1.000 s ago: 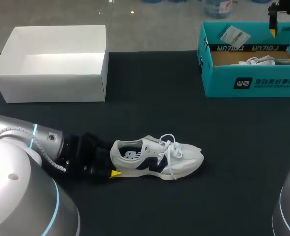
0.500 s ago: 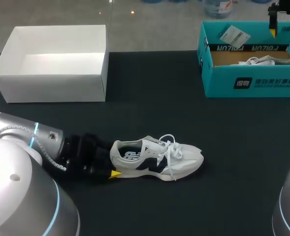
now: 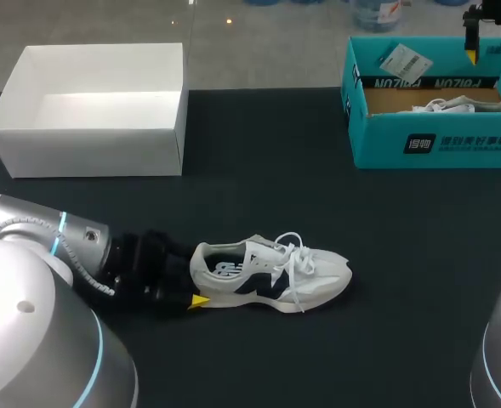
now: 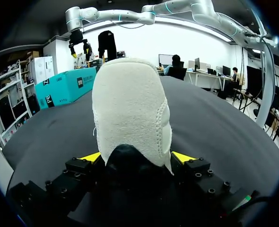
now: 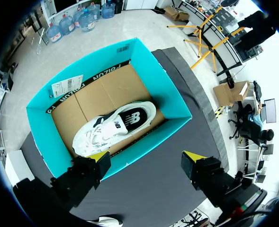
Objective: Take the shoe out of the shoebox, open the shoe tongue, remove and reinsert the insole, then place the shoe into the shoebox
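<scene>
A white and navy shoe [image 3: 267, 276] stands upright on the black table, toe to the right. My left gripper [image 3: 195, 276] lies low at its heel; in the left wrist view the heel [image 4: 130, 109] fills the gap between both yellow fingertips [image 4: 93, 156], which press its two sides. The teal shoebox [image 3: 437, 144] stands at the back right with a second white shoe [image 5: 113, 125] inside. High above that box hangs my right gripper [image 5: 146, 161], open and holding nothing; it also shows as the right gripper [image 3: 475, 30] at the far right.
A white open box [image 3: 88, 144] stands at the back left, with nothing in it. The teal shoebox [image 4: 66, 87] is far ahead of the left gripper. Bare black tabletop [image 3: 318, 195] lies between the shoe and both boxes.
</scene>
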Motion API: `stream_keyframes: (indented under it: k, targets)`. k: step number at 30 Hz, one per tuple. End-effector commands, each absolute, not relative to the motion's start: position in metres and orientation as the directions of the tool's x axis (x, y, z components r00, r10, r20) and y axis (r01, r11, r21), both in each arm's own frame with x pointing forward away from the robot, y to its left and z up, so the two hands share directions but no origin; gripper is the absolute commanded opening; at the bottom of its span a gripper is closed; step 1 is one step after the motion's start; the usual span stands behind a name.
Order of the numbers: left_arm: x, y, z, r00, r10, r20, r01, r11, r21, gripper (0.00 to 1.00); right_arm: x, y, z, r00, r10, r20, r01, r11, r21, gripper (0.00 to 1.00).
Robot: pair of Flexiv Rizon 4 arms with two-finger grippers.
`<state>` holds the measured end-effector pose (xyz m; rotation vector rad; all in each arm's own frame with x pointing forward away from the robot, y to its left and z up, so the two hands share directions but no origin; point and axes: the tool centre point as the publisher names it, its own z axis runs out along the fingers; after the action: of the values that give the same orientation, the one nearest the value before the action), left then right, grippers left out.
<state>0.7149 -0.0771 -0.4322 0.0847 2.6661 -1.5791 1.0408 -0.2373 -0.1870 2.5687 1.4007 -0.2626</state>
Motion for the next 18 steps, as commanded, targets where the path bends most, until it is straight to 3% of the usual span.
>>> stream_keyframes:
  k: [1, 6, 18]
  targets:
    - [0.712, -0.077, -0.439, -0.998, 0.027, -0.062, 0.068, 0.482, -0.874, 0.0, 1.038, -0.233, -0.184, 0.543, 0.802, -0.248, 0.838, -0.535, 0.106, 1.0]
    - [0.712, -0.077, -0.439, -0.998, 0.027, -0.062, 0.068, 0.482, -0.874, 0.0, 1.007, -0.204, -0.191, 0.548, 0.816, -0.184, 0.836, -0.537, 0.112, 1.0]
    - [0.712, -0.077, -0.439, -0.998, 0.027, -0.062, 0.068, 0.482, -0.874, 0.0, 0.903, -0.115, -0.241, 0.496, 0.866, -0.055, 0.867, -0.498, -0.019, 1.0]
